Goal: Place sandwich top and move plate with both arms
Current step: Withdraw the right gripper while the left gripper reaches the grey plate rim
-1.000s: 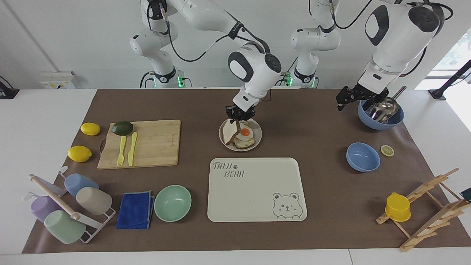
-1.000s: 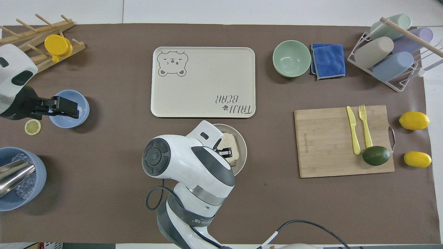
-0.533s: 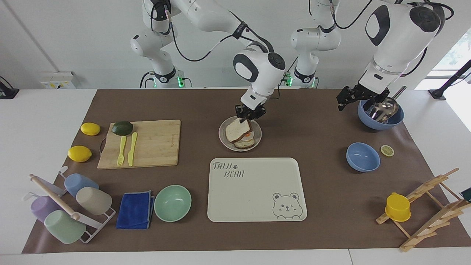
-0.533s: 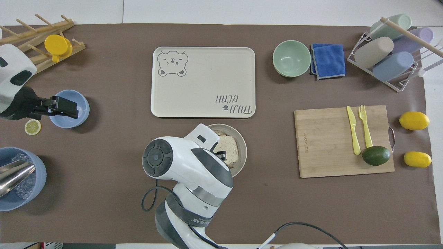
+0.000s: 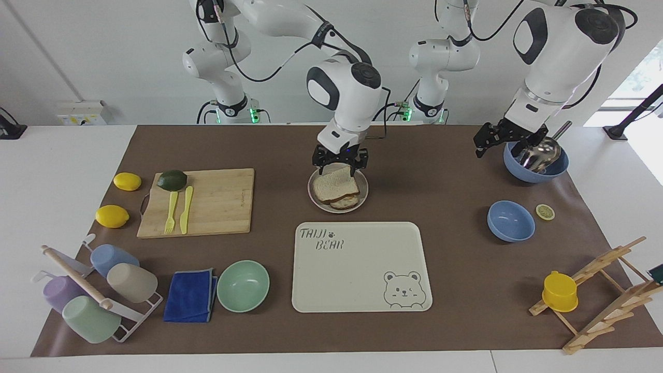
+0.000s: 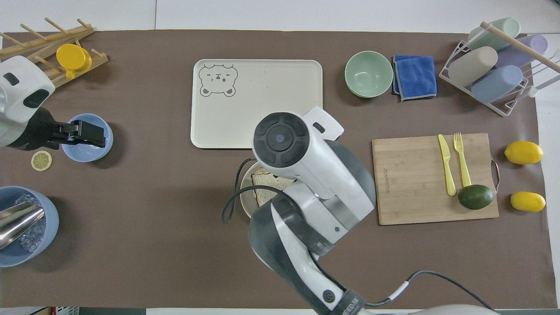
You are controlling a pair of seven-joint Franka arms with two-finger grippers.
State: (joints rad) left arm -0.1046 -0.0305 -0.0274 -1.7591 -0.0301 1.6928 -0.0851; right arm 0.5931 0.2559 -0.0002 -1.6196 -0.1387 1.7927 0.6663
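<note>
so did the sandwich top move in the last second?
Yes. The sandwich top stood tilted on edge at the plate's side toward the right arm's end; it now lies flat on the plate, with the right gripper open above it.

The sandwich top [image 5: 336, 184] was held upright at the plate's [image 5: 314, 199] edge a second ago, leaning beside the egg toast — now it lies flat across that toast, and the egg is covered. The right gripper [image 5: 340, 161] has let go and spread its fingers, risen well above the bread, and its wrist has turned — the arm now hides most of the plate from overhead.
</note>
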